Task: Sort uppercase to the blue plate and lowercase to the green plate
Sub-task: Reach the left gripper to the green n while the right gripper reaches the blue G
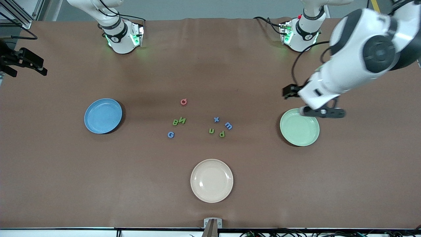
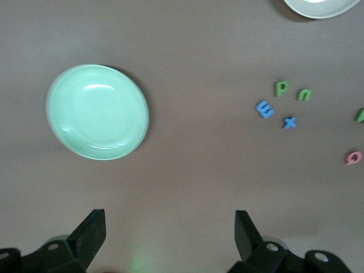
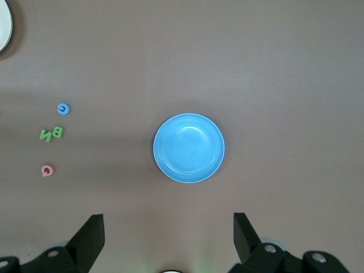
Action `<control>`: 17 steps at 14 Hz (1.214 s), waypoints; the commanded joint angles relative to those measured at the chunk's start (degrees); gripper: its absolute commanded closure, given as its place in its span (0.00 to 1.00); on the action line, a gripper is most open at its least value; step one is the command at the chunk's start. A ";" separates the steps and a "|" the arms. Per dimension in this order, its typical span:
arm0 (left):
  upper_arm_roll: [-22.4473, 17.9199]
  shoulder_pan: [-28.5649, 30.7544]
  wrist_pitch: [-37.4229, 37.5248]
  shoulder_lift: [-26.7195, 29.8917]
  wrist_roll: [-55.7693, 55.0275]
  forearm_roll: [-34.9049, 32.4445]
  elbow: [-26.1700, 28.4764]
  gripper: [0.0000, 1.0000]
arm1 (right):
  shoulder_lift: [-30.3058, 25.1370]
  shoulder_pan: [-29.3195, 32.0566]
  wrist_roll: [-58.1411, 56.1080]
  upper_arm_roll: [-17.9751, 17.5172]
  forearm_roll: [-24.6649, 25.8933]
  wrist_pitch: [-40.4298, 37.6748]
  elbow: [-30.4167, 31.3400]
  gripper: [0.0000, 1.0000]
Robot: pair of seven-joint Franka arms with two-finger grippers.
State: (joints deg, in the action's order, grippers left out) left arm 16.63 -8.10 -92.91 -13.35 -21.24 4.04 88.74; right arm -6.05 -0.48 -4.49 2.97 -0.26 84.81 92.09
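The cream plate (image 2: pixel 318 7) was cut off by the left wrist view's edge, and a green letter (image 2: pixel 360 115) there was half cropped. The left arm (image 1: pixel 358 65) hid the green plate's (image 1: pixel 299 128) rim.

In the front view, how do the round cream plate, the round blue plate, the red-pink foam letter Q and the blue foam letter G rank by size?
1. Round cream plate, nearest the camera, which may flatter it.
2. Round blue plate.
3. Red-pink foam letter Q and blue foam letter G: alike, both tiny.
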 commanded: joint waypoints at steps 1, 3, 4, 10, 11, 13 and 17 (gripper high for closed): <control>-0.11 -4.45 -3.40 -2.98 -6.95 -0.53 -0.68 0.00 | -0.02 -0.22 0.54 0.11 -0.45 0.18 -0.16 0.00; -0.19 -8.23 -7.44 -6.31 -12.57 -1.05 -0.68 0.00 | 1.73 -0.04 0.44 0.11 -0.45 0.36 -0.95 0.00; -0.19 -10.25 -9.89 -8.25 -15.56 -2.79 -0.68 0.00 | 4.18 -0.30 0.36 0.11 -0.53 0.53 -0.95 0.00; -0.89 -21.33 -27.57 -21.43 -29.82 -8.78 -2.60 0.00 | 10.00 -0.13 -1.31 0.19 0.52 2.56 -1.57 0.00; -0.90 -21.69 -28.19 -23.71 -29.83 -9.40 -4.17 0.00 | 12.96 -0.48 -1.05 0.11 0.61 1.86 -1.74 0.00; -0.98 -23.17 -29.16 -27.32 -29.83 -10.27 -6.46 0.00 | 13.95 -1.27 -0.43 0.02 -0.35 2.82 -0.78 0.00; -3.43 -26.34 -32.93 -33.83 -29.91 -11.60 -10.86 0.00 | 14.13 -8.46 13.94 0.02 -0.54 8.44 2.47 0.00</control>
State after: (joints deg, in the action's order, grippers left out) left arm 15.17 -32.19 -124.17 -43.45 -50.66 -6.35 82.38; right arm 9.10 -5.01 1.98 2.78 -0.62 91.98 93.11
